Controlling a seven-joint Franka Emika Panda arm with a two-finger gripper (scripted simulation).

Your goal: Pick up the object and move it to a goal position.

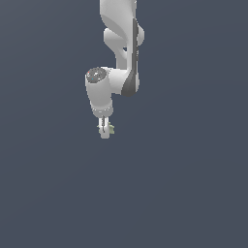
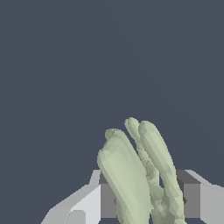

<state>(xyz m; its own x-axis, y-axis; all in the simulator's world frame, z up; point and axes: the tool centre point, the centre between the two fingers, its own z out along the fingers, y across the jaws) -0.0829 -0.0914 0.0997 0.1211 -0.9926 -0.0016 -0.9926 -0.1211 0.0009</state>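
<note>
All around the arm, in both views, there is only a flat, uniform slate-blue backdrop (image 1: 193,184); no edge, seam or shadow shows, so I cannot tell whether it is a worktop, a floor or empty space.

In the exterior view the white arm (image 1: 118,53) comes down from the top of the frame, bends at a grey-capped joint and ends in the tool (image 1: 104,131), which points downward. A patch of pale olive-green, the object (image 1: 111,129), sits at the tool's tip, showing on both sides of it. It is about as wide as the tool's gripping end.

In the wrist view the object (image 2: 131,175) fills the near field: several long, rounded, ridged lobes, pale green with darker grooves, fanning away from the camera. It sits between the tool's two fingers (image 2: 85,203), whose pale grey blocks flank it on either side with darker inner faces close against it. The tool (image 2: 144,199) looks clamped on the object, which is held off any visible surface.
</note>
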